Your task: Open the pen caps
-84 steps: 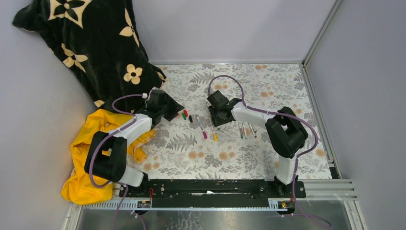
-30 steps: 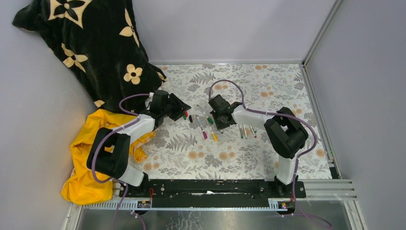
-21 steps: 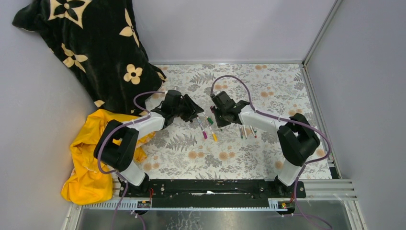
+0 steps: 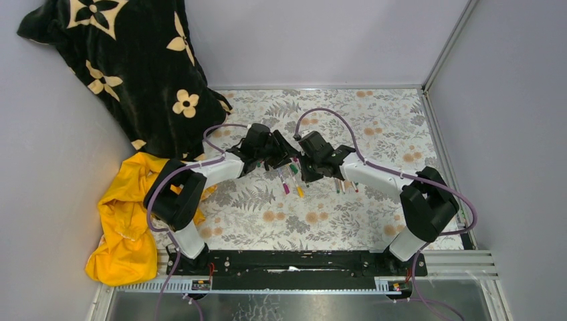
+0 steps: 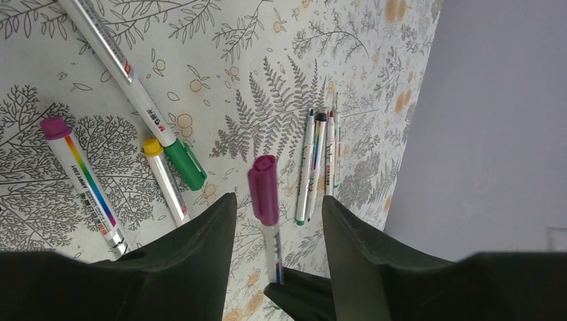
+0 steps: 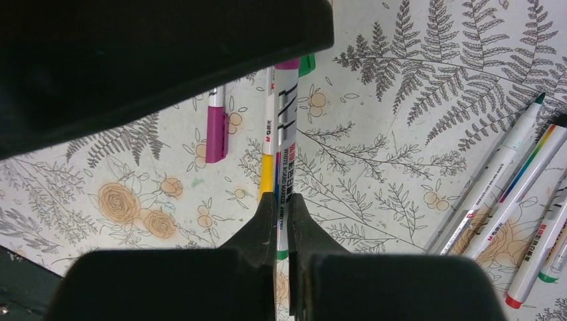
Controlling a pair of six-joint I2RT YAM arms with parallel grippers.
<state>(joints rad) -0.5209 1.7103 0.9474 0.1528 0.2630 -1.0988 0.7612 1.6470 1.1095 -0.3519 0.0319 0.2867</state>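
Black fingers of the left claw point(image 5: 277, 200) had travelled in from beside the yellow cloth point(image 4: 124, 227) to the middle of the patterned mat point(image 4: 374, 120). A moment before, only the right claw point(image 6: 281, 204) had been there; now the two met nose to nose. The right claw was clamped tight on the pale barrel of a pen point(image 6: 285, 154), holding it up off the mat. Along that barrel I could read "WHITE BOARD MARKER"; the smaller print was too fine to make out. The left claw stood about half open, its fingers point(image 5: 200, 247) on either side of the pen's magenta cap point(image 5: 263, 187). The cap sat between the tips without clearly touching either. Beyond, on the mat, lay three capped pens point(image 5: 184, 164), ended in green, yellow and magenta, one barrel bearing a rainbow stripe. Further right lay a bundle of uncapped pens point(image 5: 319, 160), apart from both claws.
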